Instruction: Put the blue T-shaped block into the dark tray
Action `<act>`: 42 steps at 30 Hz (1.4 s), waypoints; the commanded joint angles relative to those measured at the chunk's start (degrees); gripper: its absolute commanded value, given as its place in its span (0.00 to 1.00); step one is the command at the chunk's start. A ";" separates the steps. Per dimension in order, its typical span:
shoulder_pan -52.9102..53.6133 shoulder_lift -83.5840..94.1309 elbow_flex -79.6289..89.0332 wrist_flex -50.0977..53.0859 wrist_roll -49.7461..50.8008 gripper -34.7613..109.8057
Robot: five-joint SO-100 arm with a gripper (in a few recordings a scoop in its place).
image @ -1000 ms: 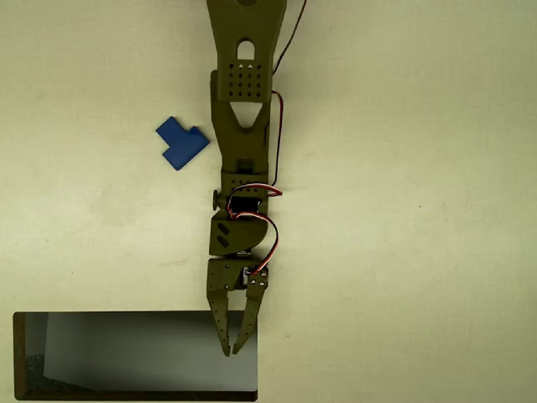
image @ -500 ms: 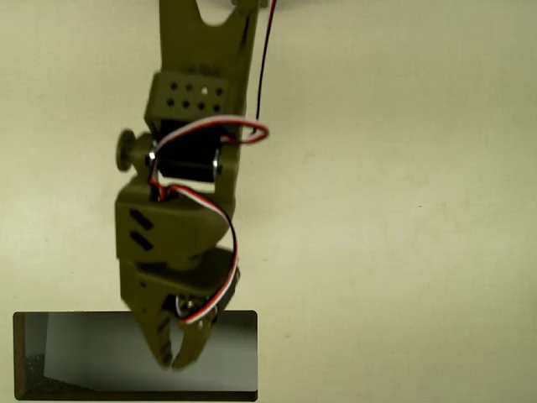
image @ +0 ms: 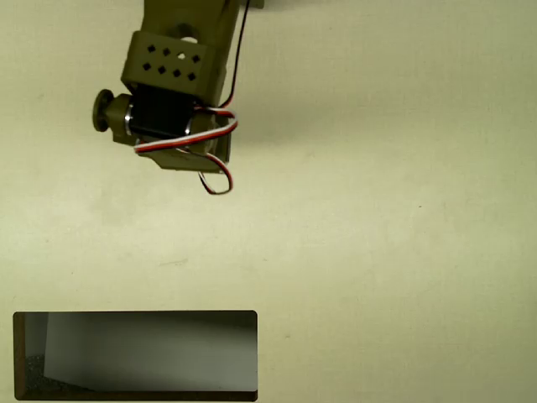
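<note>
**Arm folded over pick area, block hidden, tray empty**

Block: can't see it in the overhead view. The arm (image: 172,92) sits upper left, wrist servo and red-white wires on top, bulked up close under the camera. Best guess is the block is under it or between fingers I can't see, so no call on where it lies.

Heading and long axis of the T: can't tell, nothing blue visible. Any stem-up/stem-sideways claim would be a guess.

Gripper: fingers are tucked under the wrist housing, pointing down away from the camera. Open, closed or gripping: cannot tell.

Why this pose (judgement): wrist pitched steeply down over one patch of table reads like a top-down reach for a pick, not a carry.

Tray (image: 134,317): bottom left, long side running left-right, well apart from the arm. Dark inside with a pale sheen, nothing in it. So placement is not yet done.

Table (image: 377,210): plain pale surface, bare between arm and tray.
</note>
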 commanded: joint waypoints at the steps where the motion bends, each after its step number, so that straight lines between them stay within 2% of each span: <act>1: 4.04 6.68 14.50 -13.80 -13.80 0.24; 4: 6.68 8.88 31.46 -42.01 -22.24 0.24; 6: 8.35 8.17 37.62 -54.23 -26.81 0.24; 14: 8.96 4.39 38.06 -58.18 -29.00 0.24; 18: 6.24 7.56 37.88 -56.87 -24.26 0.24; 22: 2.81 12.30 34.63 -49.22 -19.34 0.24; 29: 2.46 23.12 31.20 -17.40 -19.60 0.24; 32: 5.01 25.31 34.01 -8.88 -22.32 0.24; 37: 7.47 23.82 38.32 -10.20 -24.43 0.24; 42: 8.53 17.93 38.76 -17.31 -24.70 0.24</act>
